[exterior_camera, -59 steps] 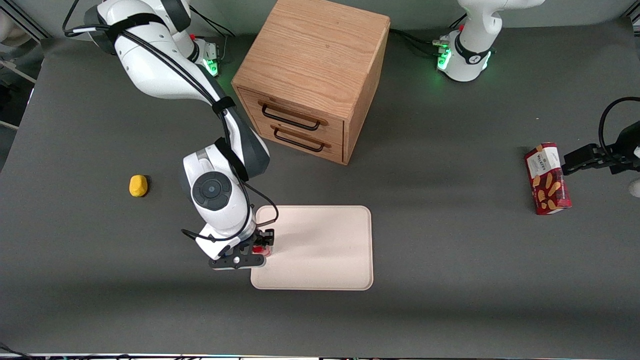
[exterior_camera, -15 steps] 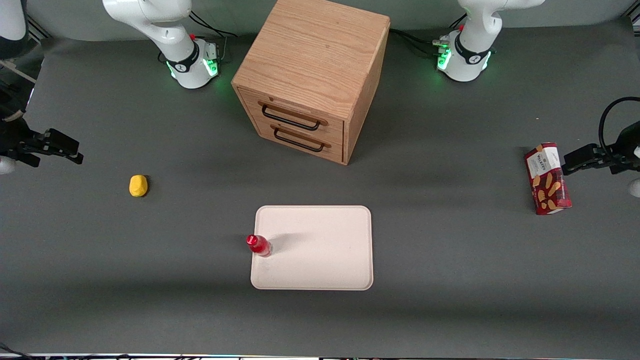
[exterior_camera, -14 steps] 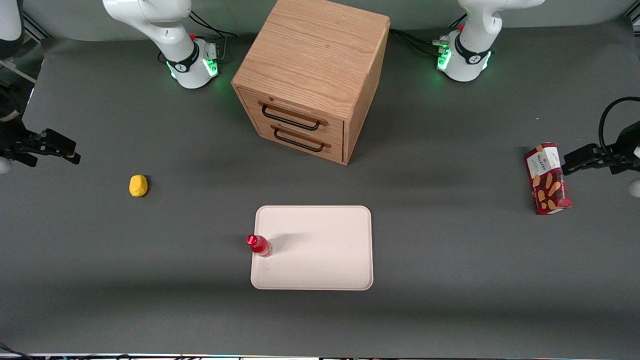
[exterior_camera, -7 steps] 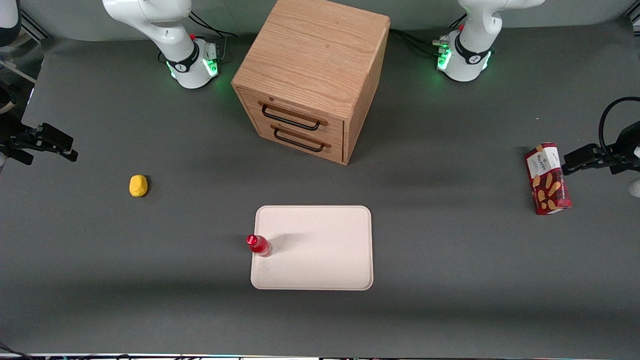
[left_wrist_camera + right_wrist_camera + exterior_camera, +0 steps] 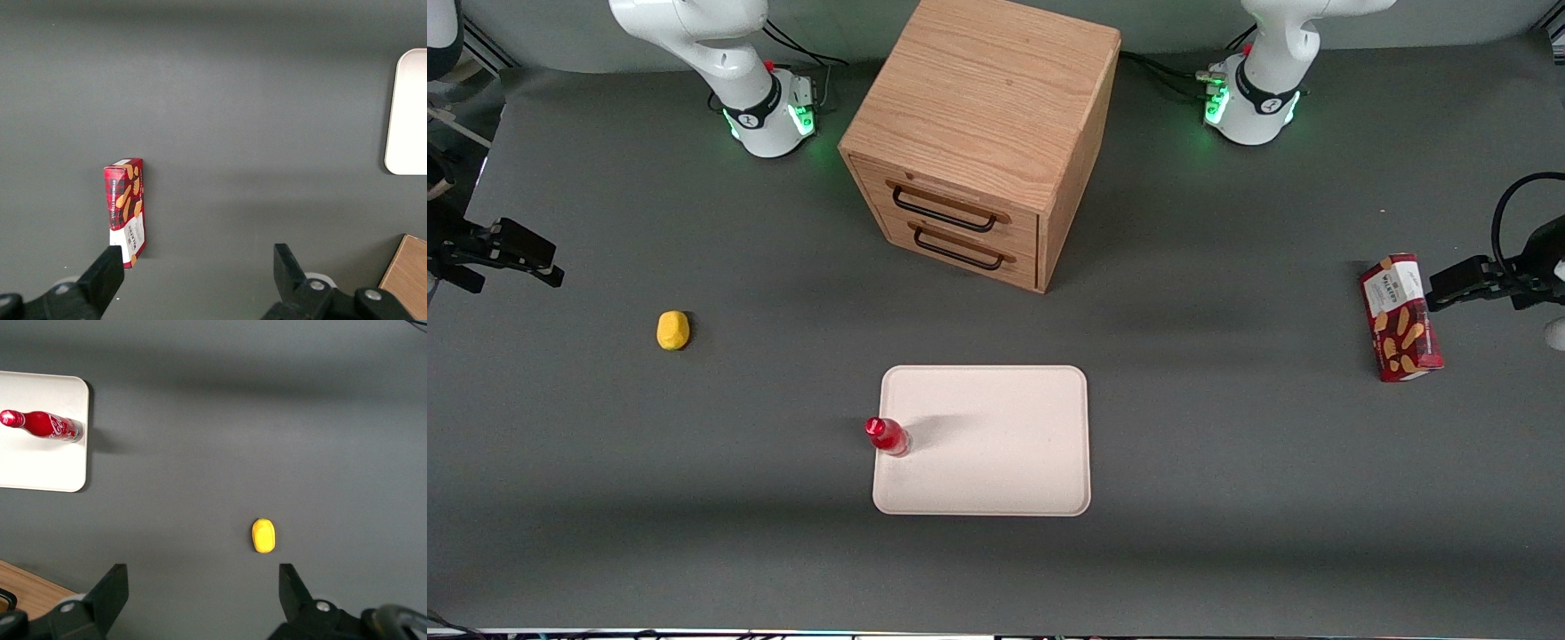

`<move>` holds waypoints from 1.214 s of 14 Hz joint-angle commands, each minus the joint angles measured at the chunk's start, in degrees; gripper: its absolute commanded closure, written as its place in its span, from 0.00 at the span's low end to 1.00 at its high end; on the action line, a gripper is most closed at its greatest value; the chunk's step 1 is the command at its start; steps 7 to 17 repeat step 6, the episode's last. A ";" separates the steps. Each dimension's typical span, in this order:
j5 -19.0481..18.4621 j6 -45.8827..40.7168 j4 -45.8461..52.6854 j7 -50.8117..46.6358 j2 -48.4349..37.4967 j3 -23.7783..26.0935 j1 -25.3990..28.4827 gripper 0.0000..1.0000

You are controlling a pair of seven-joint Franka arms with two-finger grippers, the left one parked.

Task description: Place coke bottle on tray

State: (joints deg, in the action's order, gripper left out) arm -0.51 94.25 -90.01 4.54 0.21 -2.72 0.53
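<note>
A: Where is the gripper (image 5: 494,258), and in what state?

B: It hangs above the bare table (image 5: 694,498) at the working arm's end, well apart from everything else. In the right wrist view its two fingers (image 5: 110,590) are spread wide with nothing between them; the gripper (image 5: 200,593) there is seen from above the tabletop.

A: What lies nearest to it?

B: A small yellow lump (image 5: 672,330), alone on the table between the gripper and the tray; in the right wrist view the yellow lump (image 5: 264,535) sits near the gap of the fingers, untouched.

A: And the coke bottle (image 5: 887,436)?

B: It stands upright on the tray (image 5: 996,471), just inside the short rim that faces the working arm's end. The wrist view confirms this: the coke bottle (image 5: 43,425) has its base close to the edge of the tray (image 5: 40,467).

A: What else is shown?

B: A wooden drawer cabinet (image 5: 983,133) with two dark handles, farther from the front camera than the tray, and a red snack box (image 5: 1400,317) toward the parked arm's end, also seen in the left wrist view (image 5: 125,211).
</note>
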 commanded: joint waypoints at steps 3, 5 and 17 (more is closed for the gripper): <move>0.42 -2.40 0.45 0.73 -0.21 -0.53 0.53 0.00; 0.59 -2.66 0.45 0.82 -0.21 -0.53 0.53 0.00; 0.59 -2.66 0.45 0.82 -0.21 -0.53 0.53 0.00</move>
